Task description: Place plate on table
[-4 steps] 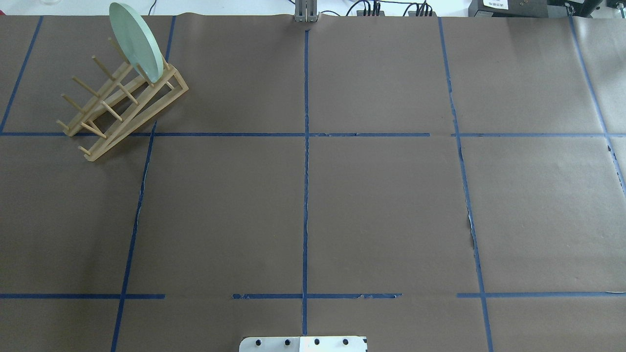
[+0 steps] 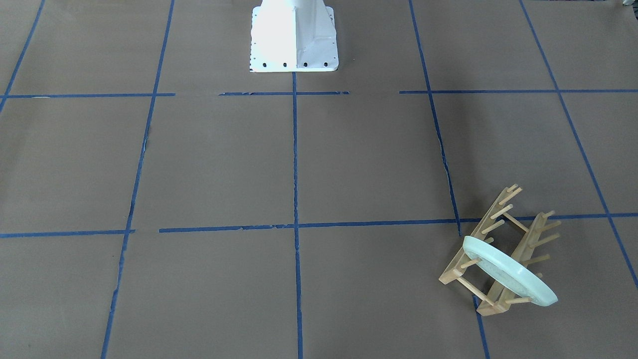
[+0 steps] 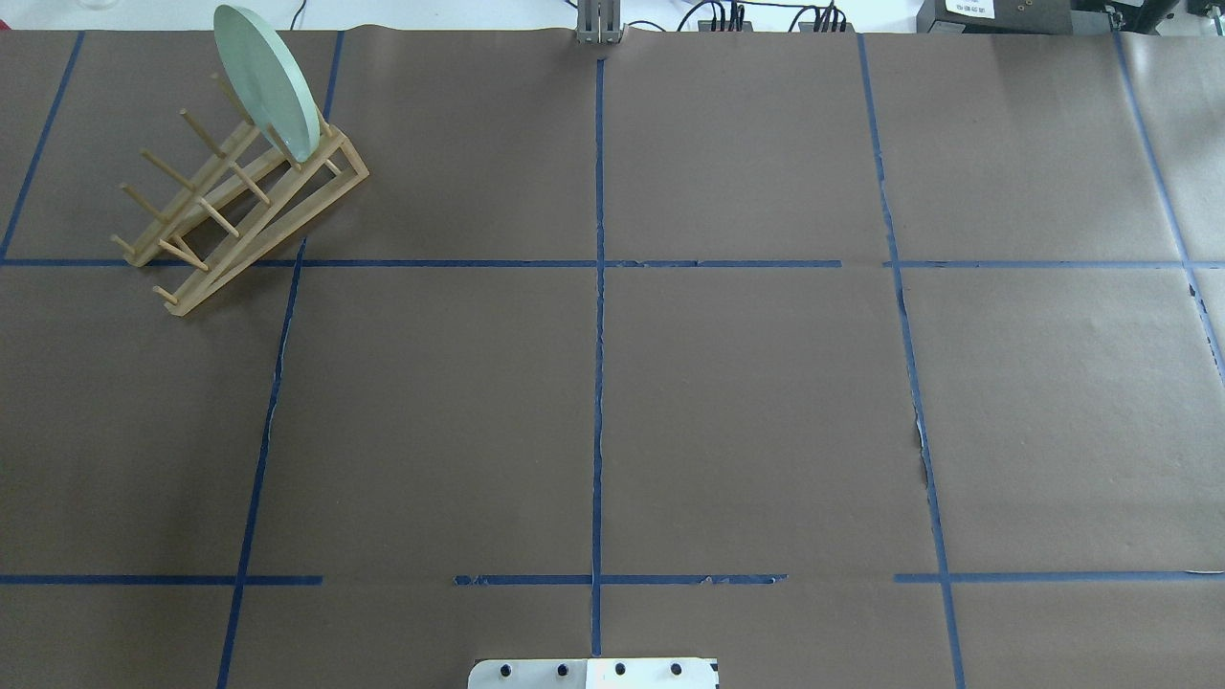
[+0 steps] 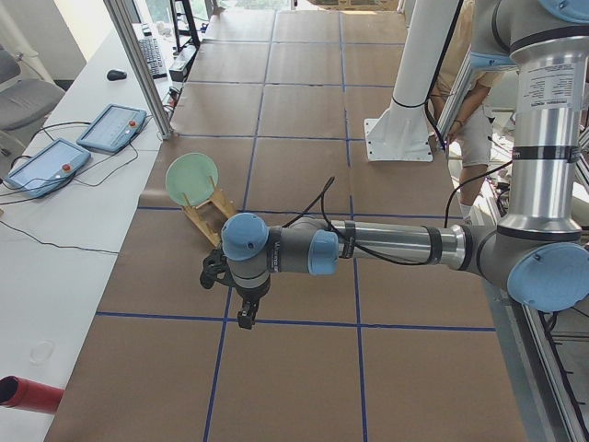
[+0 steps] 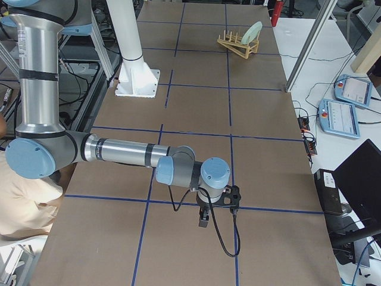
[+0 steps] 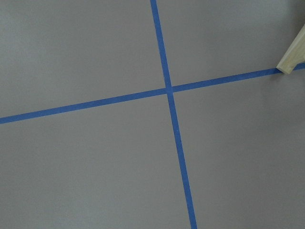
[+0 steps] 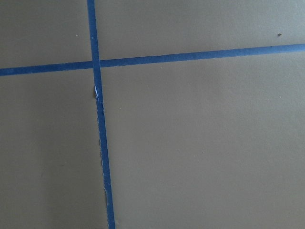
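Note:
The pale mint-green plate (image 3: 263, 81) stands on edge in the far slot of a light wooden peg rack (image 3: 239, 206) at the table's (image 3: 746, 402) far left. It shows in the front-facing view (image 2: 508, 271), the exterior left view (image 4: 191, 173) and the exterior right view (image 5: 253, 30). My left gripper (image 4: 241, 308) hangs above the table, short of the rack; I cannot tell if it is open. My right gripper (image 5: 205, 217) hangs above the table, far from the plate; I cannot tell if it is open or closed. No gripper shows in the overhead or front-facing views.
The white robot base (image 2: 294, 40) stands at the near middle edge. A corner of the rack (image 6: 291, 55) shows in the left wrist view. Blue tape lines (image 7: 100, 129) cross the paper. Tablets (image 4: 110, 124) and cables lie beyond the far edge.

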Robot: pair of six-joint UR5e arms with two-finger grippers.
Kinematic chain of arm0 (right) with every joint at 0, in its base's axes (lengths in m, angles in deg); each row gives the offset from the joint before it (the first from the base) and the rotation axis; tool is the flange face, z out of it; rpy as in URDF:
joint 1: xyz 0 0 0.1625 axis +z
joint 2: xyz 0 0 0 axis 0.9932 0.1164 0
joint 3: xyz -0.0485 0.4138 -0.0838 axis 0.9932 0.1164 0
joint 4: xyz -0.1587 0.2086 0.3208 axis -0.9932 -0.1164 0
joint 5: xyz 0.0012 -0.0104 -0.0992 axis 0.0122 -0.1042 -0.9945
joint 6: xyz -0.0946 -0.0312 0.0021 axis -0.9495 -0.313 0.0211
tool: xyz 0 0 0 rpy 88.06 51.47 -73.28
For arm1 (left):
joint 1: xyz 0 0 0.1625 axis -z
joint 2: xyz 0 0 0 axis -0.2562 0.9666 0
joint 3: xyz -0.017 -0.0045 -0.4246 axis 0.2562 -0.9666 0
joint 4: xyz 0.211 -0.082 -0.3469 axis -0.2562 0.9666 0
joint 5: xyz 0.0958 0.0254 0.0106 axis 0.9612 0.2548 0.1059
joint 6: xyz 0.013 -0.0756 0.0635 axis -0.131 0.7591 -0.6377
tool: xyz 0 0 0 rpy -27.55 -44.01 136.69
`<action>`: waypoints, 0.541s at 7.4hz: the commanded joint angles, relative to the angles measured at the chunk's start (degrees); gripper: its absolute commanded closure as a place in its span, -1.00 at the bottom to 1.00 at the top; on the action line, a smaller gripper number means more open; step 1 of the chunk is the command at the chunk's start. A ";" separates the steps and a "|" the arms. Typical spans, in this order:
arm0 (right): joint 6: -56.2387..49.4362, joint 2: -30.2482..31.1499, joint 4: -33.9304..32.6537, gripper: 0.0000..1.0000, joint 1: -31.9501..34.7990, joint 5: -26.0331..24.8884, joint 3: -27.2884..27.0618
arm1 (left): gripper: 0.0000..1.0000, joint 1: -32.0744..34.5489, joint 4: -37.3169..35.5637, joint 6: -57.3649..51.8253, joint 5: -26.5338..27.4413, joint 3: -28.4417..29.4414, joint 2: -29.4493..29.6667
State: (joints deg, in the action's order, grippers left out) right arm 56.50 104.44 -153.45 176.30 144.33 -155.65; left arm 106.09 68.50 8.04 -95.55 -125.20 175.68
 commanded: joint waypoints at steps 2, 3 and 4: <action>0.00 0.00 0.00 -1.00 0.00 0.00 -0.07 | -1.00 -0.19 0.12 -0.11 1.67 -1.47 4.39; 0.00 0.00 0.00 -1.00 0.00 0.00 0.02 | -1.00 -0.01 1.34 0.50 1.67 -0.52 8.67; 0.00 0.00 0.00 -1.00 0.00 0.00 0.02 | -1.00 0.60 5.61 3.11 2.72 -0.25 11.23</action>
State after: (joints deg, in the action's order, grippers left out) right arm 56.51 104.45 -153.45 176.30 144.33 -155.67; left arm 106.16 70.39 8.94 -93.73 -125.88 183.14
